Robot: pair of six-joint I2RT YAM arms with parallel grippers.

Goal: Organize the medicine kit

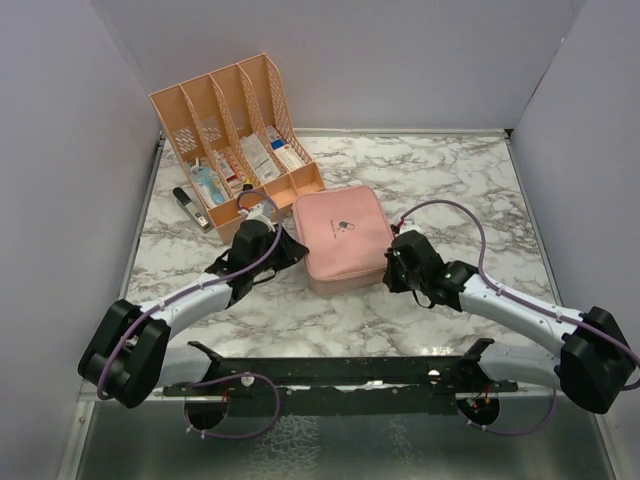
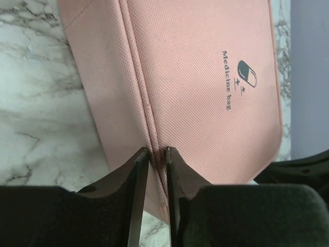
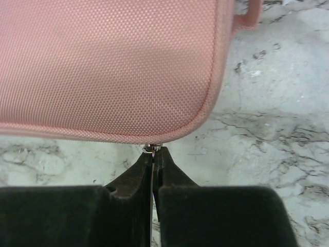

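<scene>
1. Item: we list the medicine kit [image 1: 340,238], a flat pink rounded-square zip case in woven fabric. It is zipped closed and has a pill logo and "Medicine bag" on the lid.
2. Location: it lies flat mid-worktop [image 1: 450,190], just beside the peach desk organizer [image 1: 235,140].
3. Handling: we judge it light, soft-sided and apt to slide on marble. It is best held at the seam and the zip pull [image 3: 148,148].
4. Left claw [image 2: 156,150]: nearly closed, pinching the kit's zip seam.
5. Right claw [image 3: 153,152]: closed tight, seemingly gripping the zip pull at the corner.
</scene>
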